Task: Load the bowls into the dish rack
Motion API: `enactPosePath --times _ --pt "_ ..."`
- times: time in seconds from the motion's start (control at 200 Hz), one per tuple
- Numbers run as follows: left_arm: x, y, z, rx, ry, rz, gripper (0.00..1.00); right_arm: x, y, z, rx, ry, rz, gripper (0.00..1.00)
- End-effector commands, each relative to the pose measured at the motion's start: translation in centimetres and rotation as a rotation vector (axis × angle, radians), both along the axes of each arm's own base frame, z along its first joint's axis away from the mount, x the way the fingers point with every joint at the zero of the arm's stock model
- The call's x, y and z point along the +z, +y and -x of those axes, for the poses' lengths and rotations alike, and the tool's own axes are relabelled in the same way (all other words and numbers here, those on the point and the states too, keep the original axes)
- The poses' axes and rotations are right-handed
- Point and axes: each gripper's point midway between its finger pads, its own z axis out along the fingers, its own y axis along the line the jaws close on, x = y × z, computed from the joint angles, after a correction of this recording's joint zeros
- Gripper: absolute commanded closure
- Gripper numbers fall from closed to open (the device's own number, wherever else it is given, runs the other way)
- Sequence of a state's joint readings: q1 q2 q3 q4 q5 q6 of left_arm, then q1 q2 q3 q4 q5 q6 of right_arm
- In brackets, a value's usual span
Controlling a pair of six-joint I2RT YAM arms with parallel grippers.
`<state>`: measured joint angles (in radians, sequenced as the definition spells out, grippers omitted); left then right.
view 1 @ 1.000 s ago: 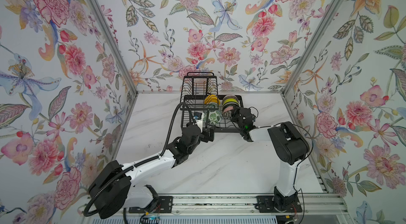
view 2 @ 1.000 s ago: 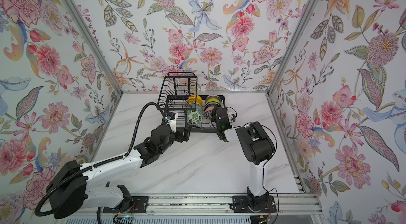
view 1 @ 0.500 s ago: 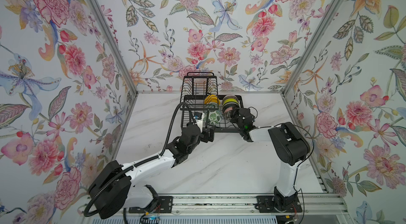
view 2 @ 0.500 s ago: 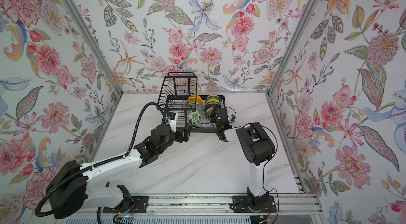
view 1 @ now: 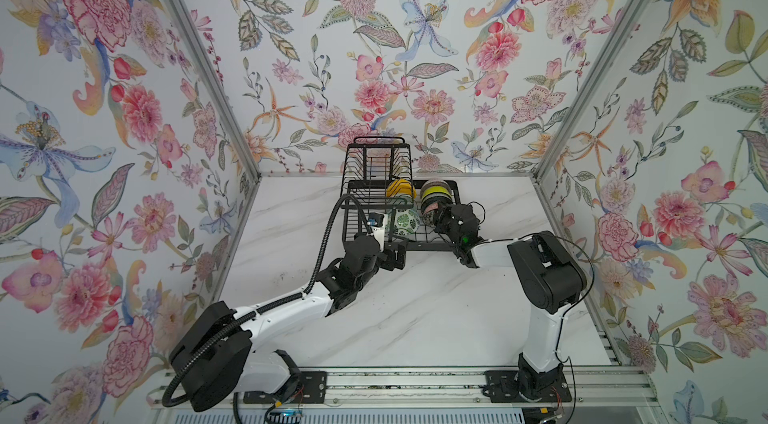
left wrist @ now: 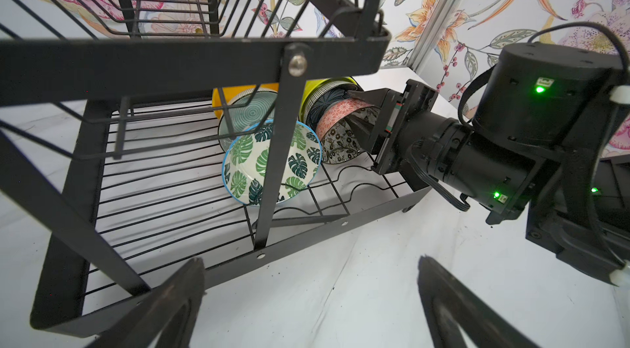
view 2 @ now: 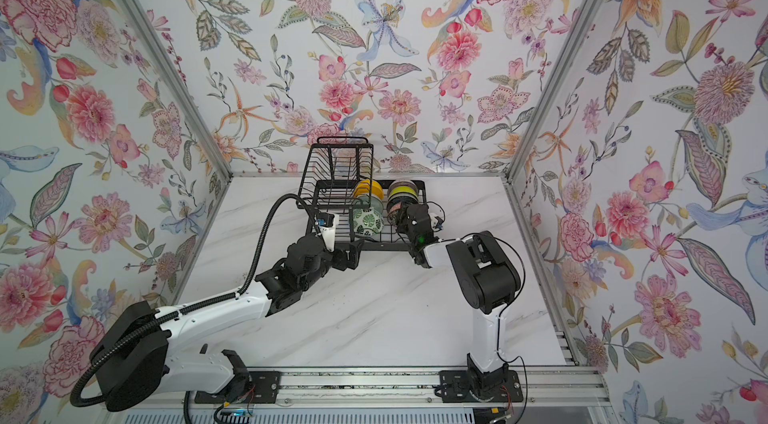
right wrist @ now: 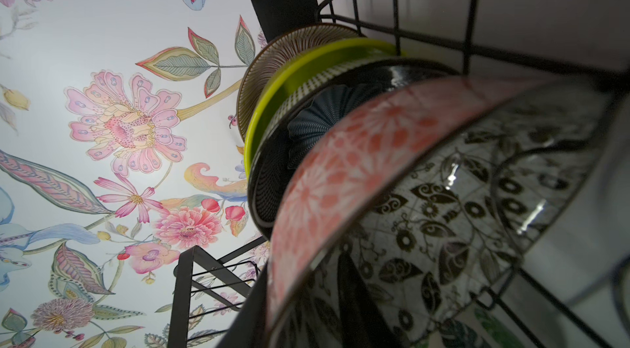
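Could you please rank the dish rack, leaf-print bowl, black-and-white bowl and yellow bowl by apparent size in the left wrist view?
1. Black wire dish rack.
2. White round bowl with green leaves, nearest the camera.
3. Black-and-white patterned bowl, partly hidden.
4. Yellow bowl, mostly hidden, so its true size is unsure.

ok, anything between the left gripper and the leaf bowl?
Yes. In the left wrist view an upright post of the rack crosses in front of the leaf bowl, and the rack's low front rail lies between it and the open left gripper, which is outside the rack.
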<state>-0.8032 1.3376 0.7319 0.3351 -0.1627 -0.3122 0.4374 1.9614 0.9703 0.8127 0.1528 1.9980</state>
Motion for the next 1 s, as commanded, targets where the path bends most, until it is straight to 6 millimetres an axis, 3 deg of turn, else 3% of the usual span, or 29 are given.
enactPosePath --times 0.0,0.435,0.786,0.996 --pt "0.9 -0.1 -0.7 0.008 -0.012 0.017 0.01 1.2 1.1 0.4 0.043 0.009 -0.01 0.67" --pt "1.0 0.2 -0.8 0.04 -0.001 0.044 0.01 2.7 1.8 0.7 0.074 -0.013 -0.031 0.53" --pt "1.0 0.1 -1.1 0.051 0.004 0.048 0.01 4.4 2.4 1.5 0.11 -0.037 -0.035 0.29" --pt "0.7 0.3 -1.4 0.075 0.008 0.049 0.01 5.3 3.1 3.1 0.173 -0.041 -0.019 0.16"
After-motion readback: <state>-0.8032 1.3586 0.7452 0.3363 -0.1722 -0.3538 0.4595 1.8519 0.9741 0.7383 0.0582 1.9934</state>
